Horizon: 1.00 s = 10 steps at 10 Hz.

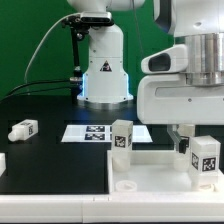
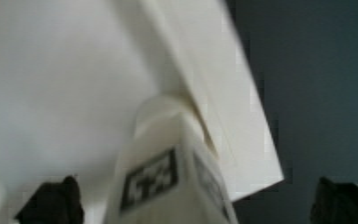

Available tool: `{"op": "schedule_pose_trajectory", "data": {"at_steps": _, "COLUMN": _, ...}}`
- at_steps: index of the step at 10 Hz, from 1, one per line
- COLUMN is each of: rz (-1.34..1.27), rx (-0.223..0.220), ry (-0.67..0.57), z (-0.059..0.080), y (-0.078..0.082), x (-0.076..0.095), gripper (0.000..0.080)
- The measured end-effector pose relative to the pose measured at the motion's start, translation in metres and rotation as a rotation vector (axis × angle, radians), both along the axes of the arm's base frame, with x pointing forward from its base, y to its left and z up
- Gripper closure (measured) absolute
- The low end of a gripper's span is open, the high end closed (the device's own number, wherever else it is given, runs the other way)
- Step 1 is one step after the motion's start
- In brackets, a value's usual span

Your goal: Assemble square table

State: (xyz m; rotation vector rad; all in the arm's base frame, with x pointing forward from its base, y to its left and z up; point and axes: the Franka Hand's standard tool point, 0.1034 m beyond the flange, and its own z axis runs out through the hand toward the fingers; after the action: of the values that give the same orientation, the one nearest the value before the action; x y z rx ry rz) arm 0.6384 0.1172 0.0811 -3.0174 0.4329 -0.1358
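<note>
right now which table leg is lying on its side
The loose leg at the exterior view's left, flat on the black table. The middle leg and right leg stand upright at the white slab.

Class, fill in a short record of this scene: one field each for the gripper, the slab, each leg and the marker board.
gripper: open, straddling first leg, not gripping
first leg: upright on slab, exterior view's right
second leg: upright at slab's corner, exterior view's left
loose leg: lying on table, apart from slab
slab: flat on table, rim up
marker board: flat on table, beyond slab
</note>
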Motion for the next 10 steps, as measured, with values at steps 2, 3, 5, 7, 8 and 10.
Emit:
{"op": "schedule_pose_trajectory", "data": {"at_steps": 2, "rz": 0.325, "rx": -0.046, "ry": -0.039, "z": 0.0062, "y": -0.0012, "x": 0.0107, "gripper": 0.0151}}
{"op": "schedule_pose_trajectory", "data": {"at_steps": 3, "rz": 0.284, "rx": -0.042, "ry": -0.035, "z": 0.0056, "y": -0.0010, "x": 0.0102, "gripper": 0.0160}}
{"op": "schedule_pose_trajectory", "data": {"at_steps": 5, "rz": 0.263, "rx": -0.040, "ry": -0.034, "z": 0.0054, "y": -0.0012, "x": 0.0102, "gripper": 0.0322}}
{"op": "schedule_pose_trajectory", "data": {"at_steps": 7, "rz": 0.101, "rx": -0.026, "ry": -0.022, "z": 0.0050, "y": -0.0032, "x": 0.0101, "gripper": 0.0509}}
{"op": "schedule_pose_trajectory", "data": {"at_steps": 8, "rz": -0.046, "rx": -0.024, "ry": -0.035, "z": 0.0043, "y": -0.0045, "x": 0.0099, "gripper": 0.0509}}
{"op": "schedule_pose_trajectory", "data": {"at_steps": 10, "rz": -0.396, "rx": 0.008, "ry": -0.038, "z": 0.0031, "y": -0.0091, "x": 0.0055, "gripper": 0.0506}}
